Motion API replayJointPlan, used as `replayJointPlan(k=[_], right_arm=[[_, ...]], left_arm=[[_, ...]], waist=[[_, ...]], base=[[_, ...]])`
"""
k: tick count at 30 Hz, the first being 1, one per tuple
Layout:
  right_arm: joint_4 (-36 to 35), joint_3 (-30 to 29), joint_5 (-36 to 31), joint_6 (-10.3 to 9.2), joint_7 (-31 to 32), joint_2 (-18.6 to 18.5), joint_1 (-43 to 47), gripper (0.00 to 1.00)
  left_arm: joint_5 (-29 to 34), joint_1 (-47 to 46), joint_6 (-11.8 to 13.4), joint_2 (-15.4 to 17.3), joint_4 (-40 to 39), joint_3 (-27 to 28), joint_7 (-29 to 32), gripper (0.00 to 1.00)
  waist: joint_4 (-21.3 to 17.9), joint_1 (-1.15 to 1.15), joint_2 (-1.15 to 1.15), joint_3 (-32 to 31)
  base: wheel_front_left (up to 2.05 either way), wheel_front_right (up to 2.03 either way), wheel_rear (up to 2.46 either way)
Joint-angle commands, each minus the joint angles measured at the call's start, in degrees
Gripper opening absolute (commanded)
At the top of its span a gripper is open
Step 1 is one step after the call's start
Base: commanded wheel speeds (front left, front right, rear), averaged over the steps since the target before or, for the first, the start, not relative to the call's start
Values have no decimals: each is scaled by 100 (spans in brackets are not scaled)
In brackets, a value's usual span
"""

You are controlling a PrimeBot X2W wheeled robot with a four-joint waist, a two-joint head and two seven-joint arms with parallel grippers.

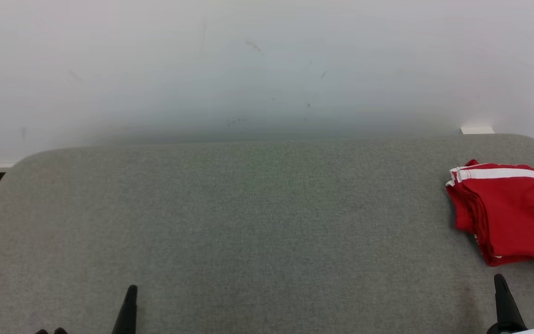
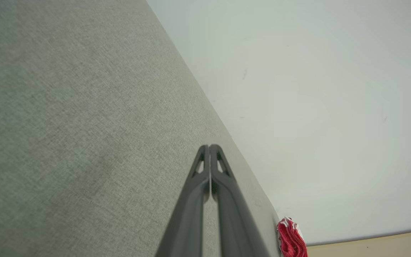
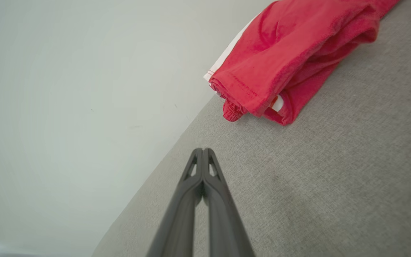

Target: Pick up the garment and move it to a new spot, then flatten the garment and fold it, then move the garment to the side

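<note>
Left gripper is hovering over the grey fabric-covered table, fingers pressed together, empty. Right gripper is hovering likewise closed, empty. Folded red cloth garment with white stripe is lying just beyond it, at the table's right end.

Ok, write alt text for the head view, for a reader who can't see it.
A folded red garment with a white stripe lies at the far right of a grey fabric-covered table, cut off by the picture's edge. The left gripper and right gripper, both shut and holding nothing, point up from the bottom edge; a pale wall stands behind.
</note>
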Motion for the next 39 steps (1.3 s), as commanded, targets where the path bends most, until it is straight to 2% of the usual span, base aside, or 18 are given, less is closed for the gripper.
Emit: replayJointPlan(k=[1,39], right_arm=[[-84,-38,192,-7,45,-4,-136,0],[-179,-179,2133,-11,563,20,-411,0]], left_arm=[[-196,-145,-26,52,-32,55,44,0],[-2191,-558,-115,85,73,313,533,0]], waist=[[7,0,0,2],[138,0,0,47]], base=[[0,0,0],[0,0,0]])
